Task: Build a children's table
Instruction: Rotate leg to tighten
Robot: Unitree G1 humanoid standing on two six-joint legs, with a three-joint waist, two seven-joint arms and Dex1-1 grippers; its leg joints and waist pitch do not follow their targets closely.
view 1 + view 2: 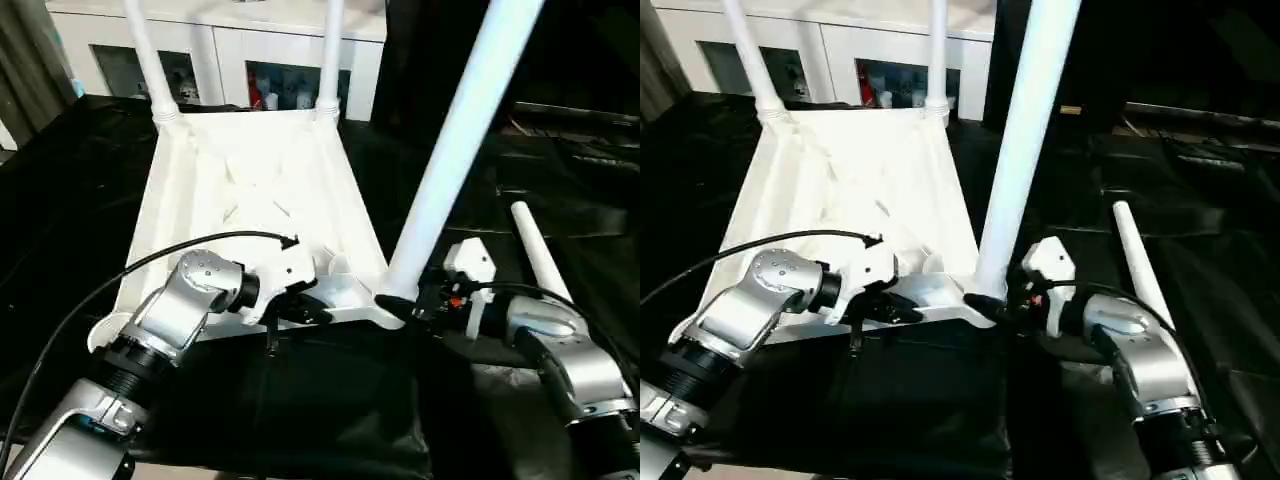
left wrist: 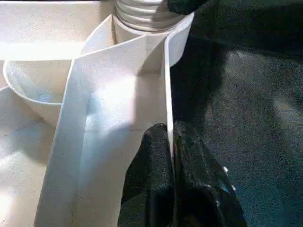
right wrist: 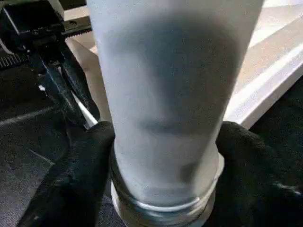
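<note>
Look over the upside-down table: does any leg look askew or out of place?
The third leg, gripped by the right gripper at the near-right socket, leans to the right while the two far legs stand nearly upright. A fourth leg lies loose on the black cloth.

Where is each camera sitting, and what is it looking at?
Left eye view: on the head, looking forward and down at the upturned table top; both silver forearms show.
Right eye view: beside it, same scene, with a spare leg lying on the black cloth.
Left wrist view: on the left wrist, looking along the left pincer clamped on the table top's rim.
Right wrist view: on the right wrist, looking at the right pincer squeezing the leg.
Shared: both wrist views catch the leg's ribbed end.
</note>
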